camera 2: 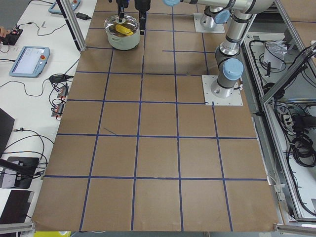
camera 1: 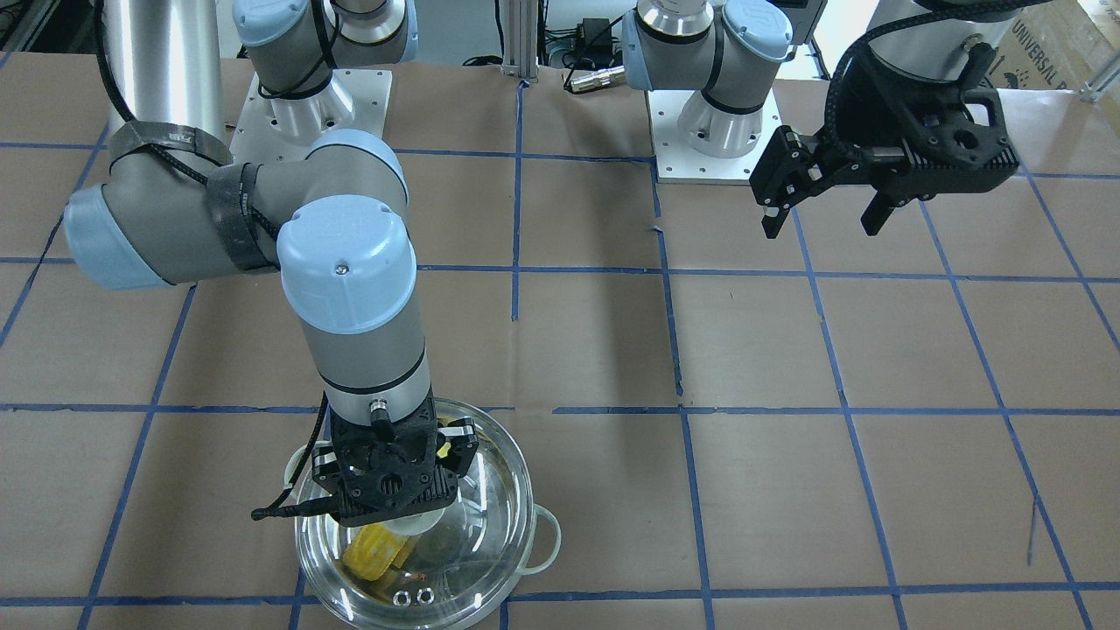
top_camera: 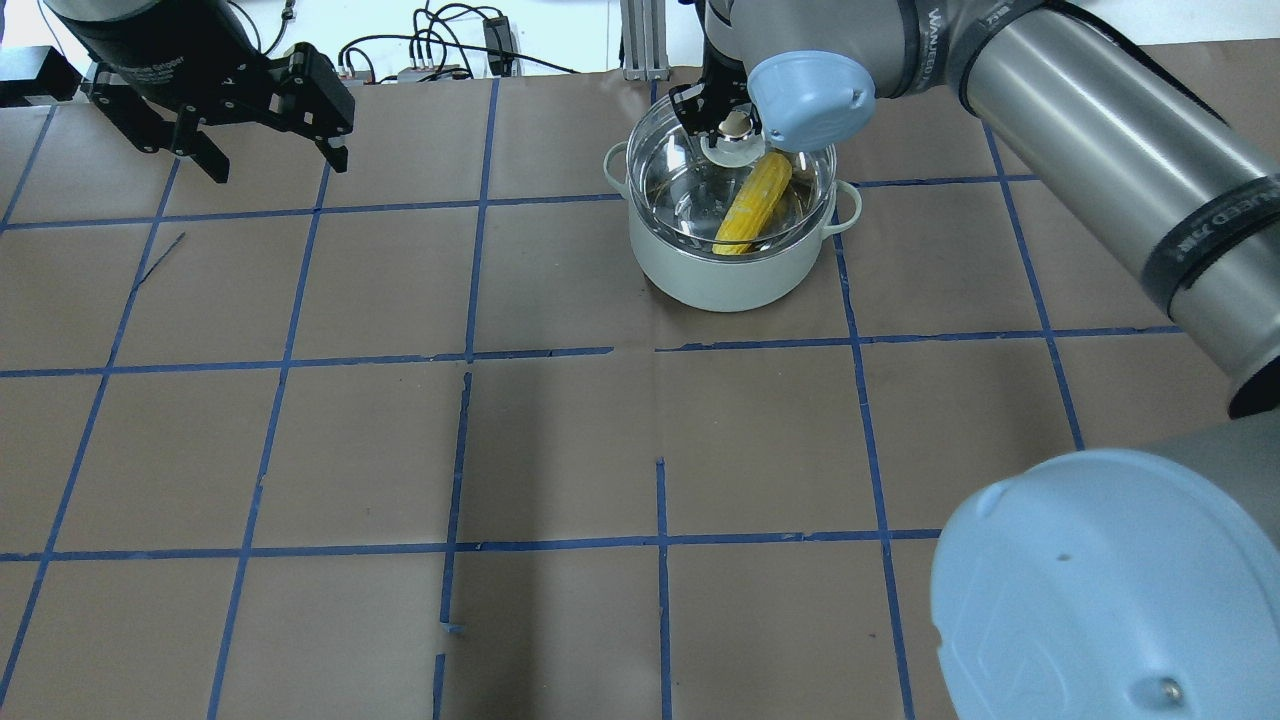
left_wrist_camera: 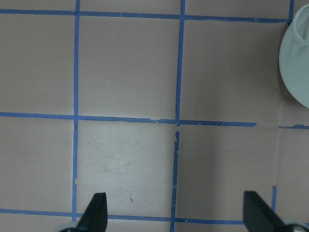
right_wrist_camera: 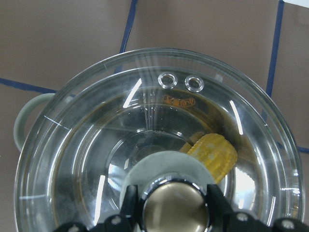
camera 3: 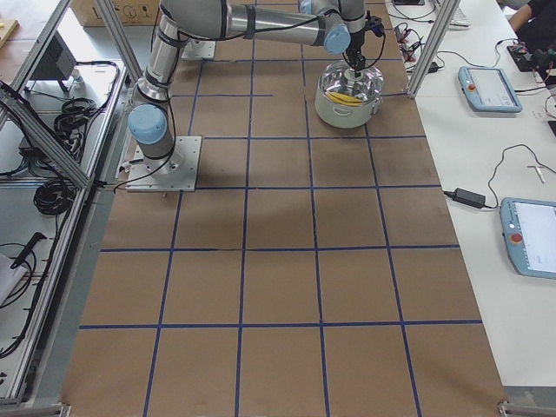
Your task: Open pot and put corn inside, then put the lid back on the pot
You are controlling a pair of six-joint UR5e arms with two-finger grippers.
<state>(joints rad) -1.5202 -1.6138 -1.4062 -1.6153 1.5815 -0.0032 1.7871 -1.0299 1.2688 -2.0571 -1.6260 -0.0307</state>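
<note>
Gripping: the right gripper [right_wrist_camera: 173, 207] pinches the knob [top_camera: 737, 124] of the lid [right_wrist_camera: 145, 121], one finger pressed to each side. The knob is the one part of the glass dome that can be grasped.
Lid: it is centred over the pot [top_camera: 720, 275], with its rim lined up with the pot's rim. I cannot tell whether it rests fully down.
Corn: the corn [top_camera: 752, 205] lies slanted inside the pot, seen through the glass. It sits low enough to leave the lid room.
Left gripper: the left gripper [top_camera: 278, 165] has its fingers spread wide and holds nothing. It hangs over the table [top_camera: 560, 440] well apart from the pot, probably parked out of the working arm's way.
Stage: this looks like the closing step, since the corn is in and the lid is over the pot. Only the release seems left.
Risk: letting go before the rim seats could leave the lid tilted on the pot.
</note>
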